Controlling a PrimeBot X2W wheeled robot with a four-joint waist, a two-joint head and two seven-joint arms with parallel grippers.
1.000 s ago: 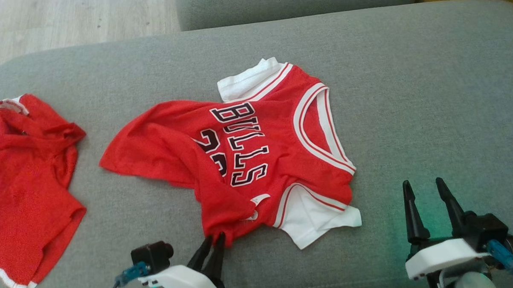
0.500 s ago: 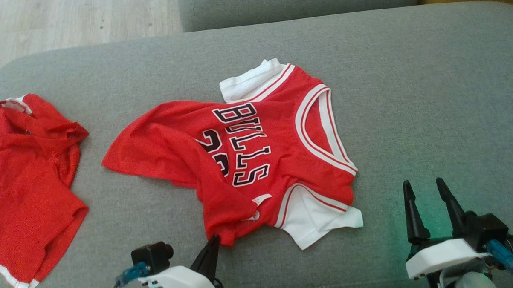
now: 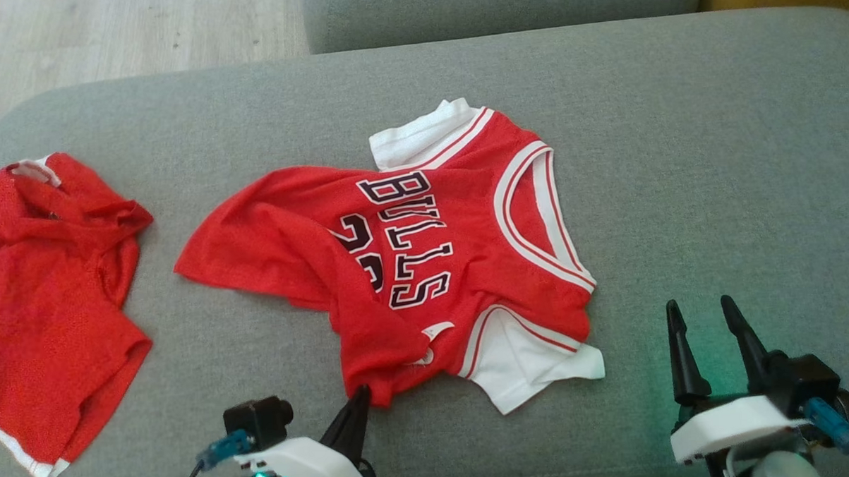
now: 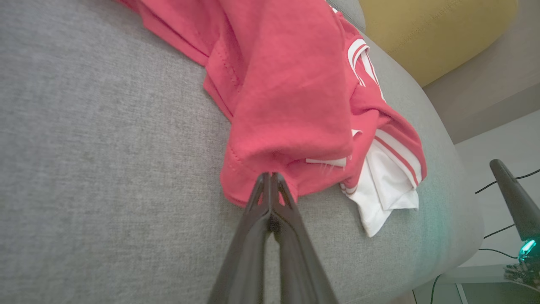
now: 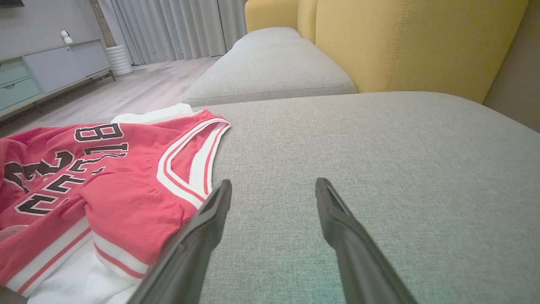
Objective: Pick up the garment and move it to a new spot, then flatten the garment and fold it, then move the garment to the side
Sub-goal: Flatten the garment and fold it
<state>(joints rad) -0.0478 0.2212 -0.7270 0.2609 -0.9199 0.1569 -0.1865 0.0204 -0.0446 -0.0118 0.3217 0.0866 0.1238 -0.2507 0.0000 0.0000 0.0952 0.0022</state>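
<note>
Left gripper (image 4: 270,175) pinches the jersey (image 3: 468,265) by its near hem; right gripper (image 3: 700,304) gapes beside it. Lift slowly so nothing slips.

The jersey (image 3: 283,236) is red, with white-and-red striped trim, white sleeves and black lettering outlined in white. A second garment (image 3: 45,301) is red too, its hem white. The sofa (image 3: 676,152) is grey, its backrest (image 5: 422,42) yellow.
</note>
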